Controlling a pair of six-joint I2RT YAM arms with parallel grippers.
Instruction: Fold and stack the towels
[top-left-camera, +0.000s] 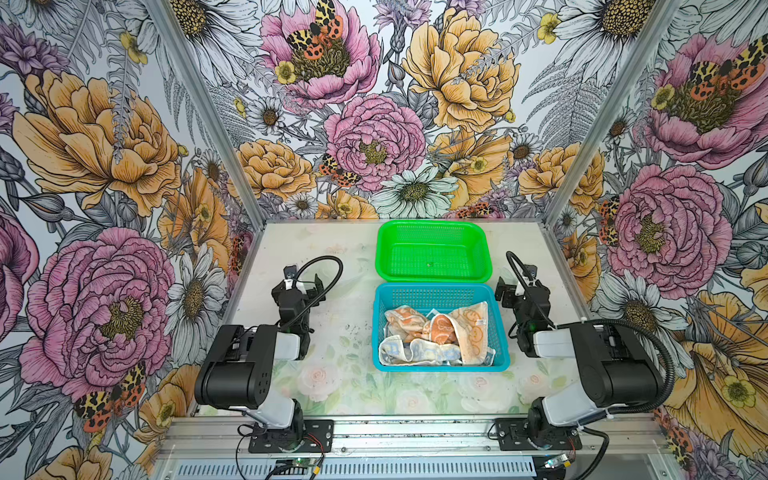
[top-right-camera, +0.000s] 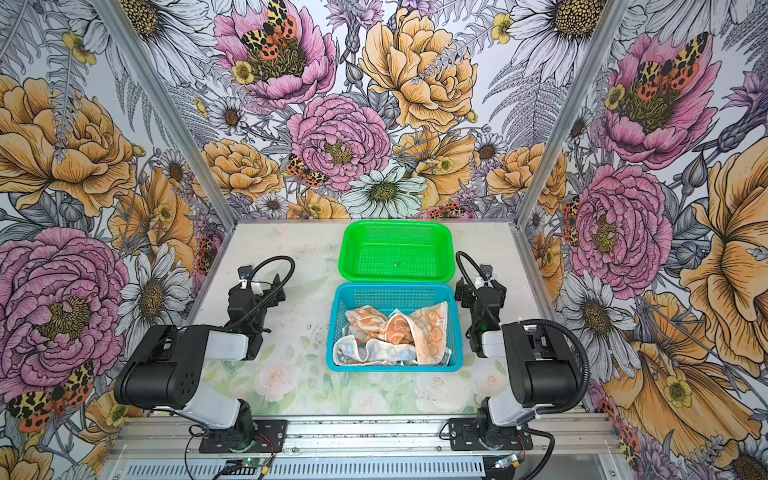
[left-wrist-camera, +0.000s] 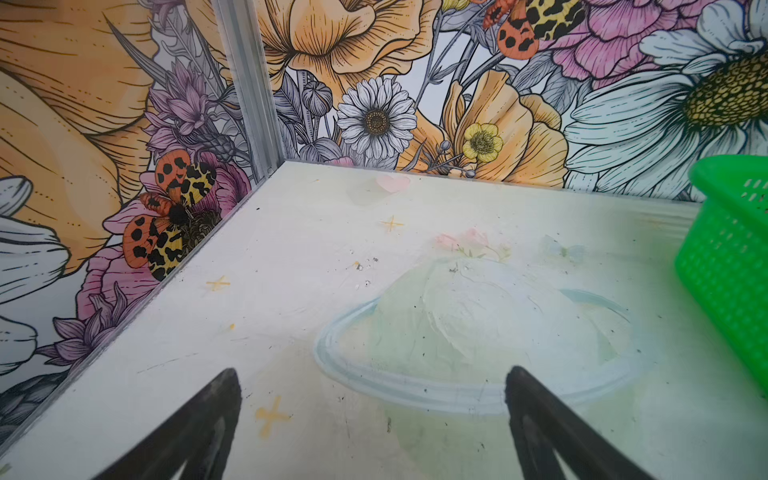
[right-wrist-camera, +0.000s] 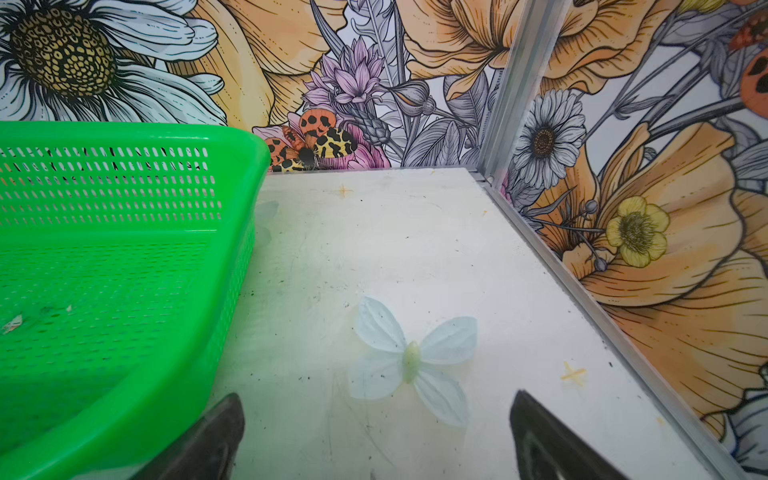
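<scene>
Noting start state: towels (top-left-camera: 436, 336) lie crumpled in blue basket (top-left-camera: 440, 287), none folded. Left gripper (left-wrist-camera: 372, 372) and right gripper (right-wrist-camera: 377, 395) hover either side, jaws spread, holding nothing. Next move likely needs one reaching in to lift a towel

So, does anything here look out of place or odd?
The towels lie crumpled in a heap in the blue basket, not folded. A small scrap lies on the floor of the green basket. Nothing else stands out.
</scene>
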